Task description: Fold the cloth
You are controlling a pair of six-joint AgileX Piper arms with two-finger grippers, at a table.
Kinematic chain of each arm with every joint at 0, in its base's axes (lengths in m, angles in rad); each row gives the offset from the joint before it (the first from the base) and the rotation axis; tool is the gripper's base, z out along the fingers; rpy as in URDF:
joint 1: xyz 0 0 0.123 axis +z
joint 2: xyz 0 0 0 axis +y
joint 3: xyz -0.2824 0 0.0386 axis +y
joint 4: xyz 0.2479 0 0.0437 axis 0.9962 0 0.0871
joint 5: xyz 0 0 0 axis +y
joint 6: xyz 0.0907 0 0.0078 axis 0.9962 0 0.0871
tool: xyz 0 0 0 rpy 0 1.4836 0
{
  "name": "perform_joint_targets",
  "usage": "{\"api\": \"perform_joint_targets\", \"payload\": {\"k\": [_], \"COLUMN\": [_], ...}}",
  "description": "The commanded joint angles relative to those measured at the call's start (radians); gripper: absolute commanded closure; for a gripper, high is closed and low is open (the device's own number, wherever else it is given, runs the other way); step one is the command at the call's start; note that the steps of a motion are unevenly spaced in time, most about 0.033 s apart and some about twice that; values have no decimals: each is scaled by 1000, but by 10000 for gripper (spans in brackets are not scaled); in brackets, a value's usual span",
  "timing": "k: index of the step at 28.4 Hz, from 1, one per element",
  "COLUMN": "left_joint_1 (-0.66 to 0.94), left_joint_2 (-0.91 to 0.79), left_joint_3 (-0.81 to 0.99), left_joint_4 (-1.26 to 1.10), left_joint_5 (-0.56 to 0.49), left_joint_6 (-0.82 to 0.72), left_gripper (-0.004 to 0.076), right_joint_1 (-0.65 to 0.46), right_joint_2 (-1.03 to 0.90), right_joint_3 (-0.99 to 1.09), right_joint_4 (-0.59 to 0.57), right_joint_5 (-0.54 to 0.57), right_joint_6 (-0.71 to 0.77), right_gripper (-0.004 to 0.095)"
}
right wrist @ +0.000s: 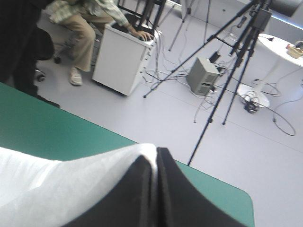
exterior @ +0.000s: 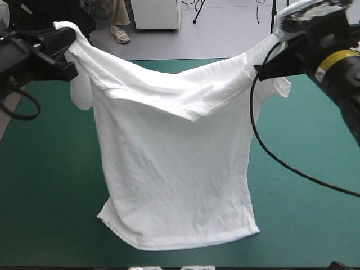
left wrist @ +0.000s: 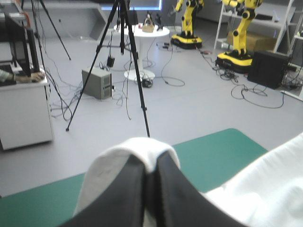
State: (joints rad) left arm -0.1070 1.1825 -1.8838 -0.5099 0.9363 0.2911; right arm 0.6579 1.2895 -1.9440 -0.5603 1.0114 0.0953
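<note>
The bottom hem of the T-shirt (exterior: 174, 169) hangs closest to the near edge of the table (exterior: 45, 185). I cannot tell whether it brushes the teal-green cover or hangs just clear of it. From the hem the white cloth rises as one broad wrinkled sheet over the middle of the table, facing the near edge, lifted and spread between my two arms.

Higher up, its top edge sags in a shallow curve, and a band of cloth droops forward over the front. A short sleeve dangles below each upper corner.

My left gripper (exterior: 63, 66) holds the corner toward the table's left edge. Its black fingers (left wrist: 132, 189) are pressed together with white cloth wrapped over their tips. My right gripper (exterior: 269, 70) holds the corner toward the right edge. Its fingers (right wrist: 137, 194) are likewise clamped, with a fold of shirt pinched between them and trailing off to one side. Both grippers are raised well above the table, nearer its far edge than its near one.
</note>
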Motion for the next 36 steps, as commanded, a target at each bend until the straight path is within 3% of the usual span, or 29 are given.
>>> {"api": "perform_joint_targets", "payload": {"k": [1,5,12,22,28,32,36], "left_joint_1": [-1,-1,-1,-1,-1,-1,-1], "left_joint_2": [108,260,470,640,688,699,707], "left_joint_3": [-12,-12,-12,-12,-12,-12,-12], "left_joint_4": [-27,-27,-27,-29,-14,10,10], "left_joint_5": [-119,-179,-237,-223,-136,-118,-118], "left_joint_6": [12,20,20,20,68,68,68], "left_gripper": [733,733,733,733,722,647,479], "right_joint_1": [-74,-178,-304,-379,-379,-403,-446], "right_joint_2": [79,201,323,479,536,541,541], "right_joint_3": [-16,-16,-16,-4,89,161,200], "right_joint_4": [-92,-74,82,335,382,423,494], "right_joint_5": [-132,-187,-272,-242,-254,-303,-325], "right_joint_6": [13,18,18,-115,-176,-179,-207], "right_gripper": [925,925,925,925,925,925,837]}}
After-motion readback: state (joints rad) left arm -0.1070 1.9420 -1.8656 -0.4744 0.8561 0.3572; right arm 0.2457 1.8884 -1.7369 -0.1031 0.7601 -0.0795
